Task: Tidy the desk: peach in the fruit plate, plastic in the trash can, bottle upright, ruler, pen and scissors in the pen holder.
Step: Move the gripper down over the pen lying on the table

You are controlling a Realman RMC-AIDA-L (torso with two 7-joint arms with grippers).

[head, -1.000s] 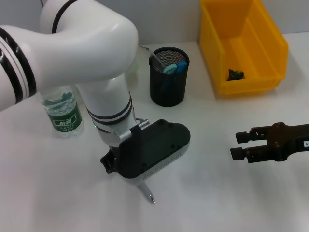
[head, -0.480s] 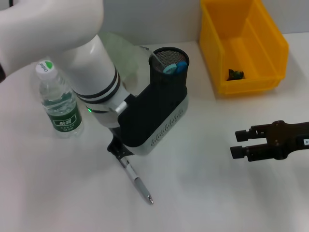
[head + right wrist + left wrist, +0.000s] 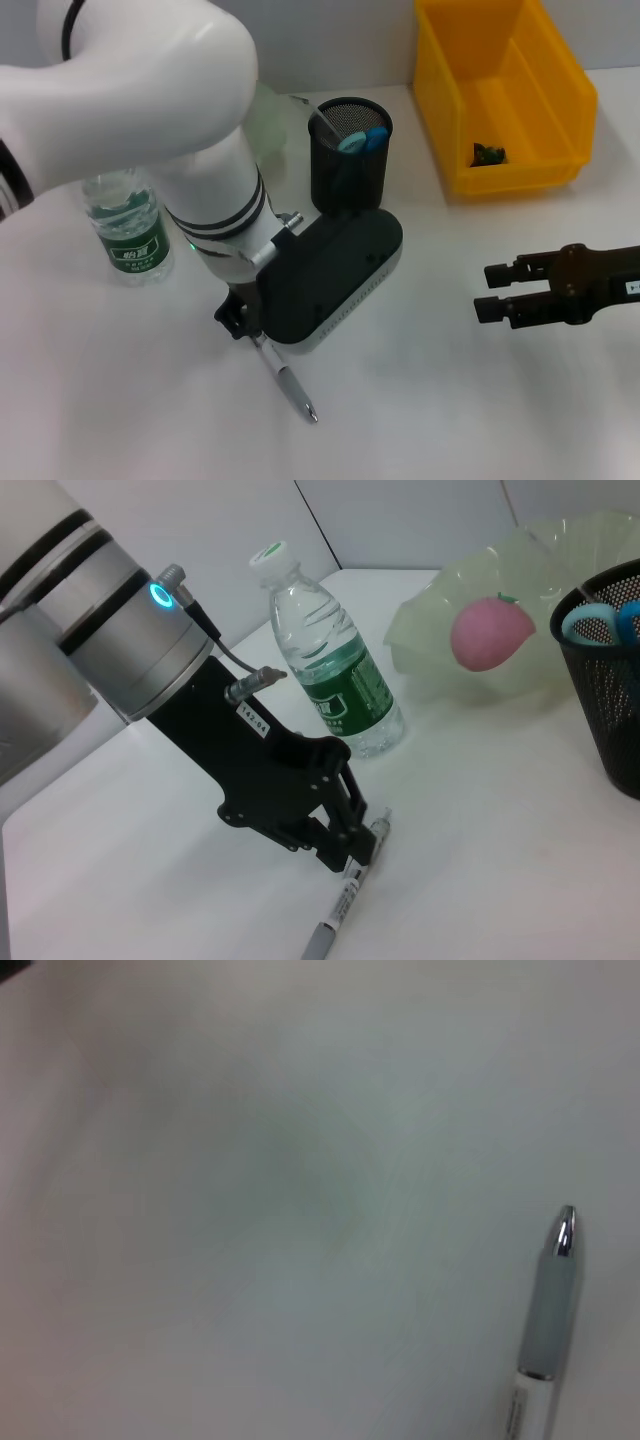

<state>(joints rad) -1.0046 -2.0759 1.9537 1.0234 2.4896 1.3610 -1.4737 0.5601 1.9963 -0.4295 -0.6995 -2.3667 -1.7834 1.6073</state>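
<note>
A silver-grey pen (image 3: 285,380) (image 3: 548,1325) (image 3: 345,905) lies flat on the white desk. My left gripper (image 3: 240,325) (image 3: 352,840) is down at the pen's back end, touching or right beside it. The bottle (image 3: 125,225) (image 3: 335,675) stands upright. Blue-handled scissors (image 3: 365,140) (image 3: 595,620) and a ruler (image 3: 325,125) stick out of the black mesh pen holder (image 3: 350,190) (image 3: 615,710). A pink peach (image 3: 490,632) rests in the translucent fruit plate (image 3: 530,560) (image 3: 268,110). My right gripper (image 3: 488,292) hovers open at the right, holding nothing.
The yellow trash can (image 3: 560,95) stands at the back right with a small dark green scrap (image 3: 490,153) inside. My left arm's white body (image 3: 150,90) hides much of the desk's back left. Bare desk lies between the pen and the right gripper.
My left wrist turned and rose a little, staying by the pen's end. The pen stayed where it was. The right gripper barely shifted.
</note>
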